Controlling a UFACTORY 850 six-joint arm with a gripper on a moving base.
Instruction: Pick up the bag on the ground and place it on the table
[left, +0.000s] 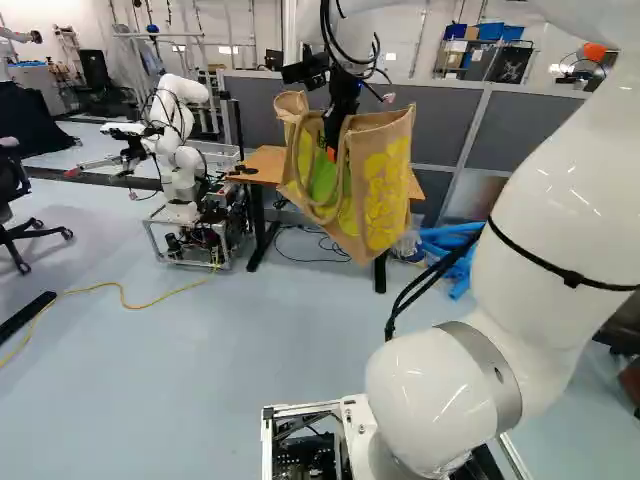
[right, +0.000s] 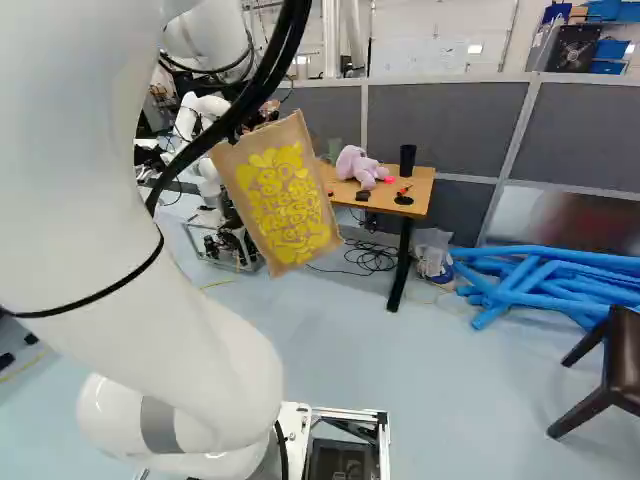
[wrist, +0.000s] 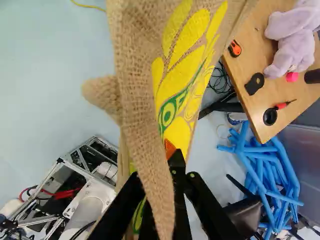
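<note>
Bag: your bag (left: 375, 185) hung tilted in the air, clear of the floor (left: 200, 350); in the right base view it showed left of the desk (right: 423, 183).
Fingers: your fingers (left: 331, 153) were closed on the bag's cloth, only a little apart, though the cloth hid most of one, as far as you could see.
Desk: a plush toy (right: 360, 168) lay near a black cup (right: 407, 160).
Tubes: blue tubes (right: 530, 270) lay beside the desk.

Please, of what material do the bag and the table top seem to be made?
The bag looks like coarse, matt burlap: its thick weave shows. The table top seems smooth wood or wood-look laminate, from its even light-brown surface; I cannot tell which.
</note>
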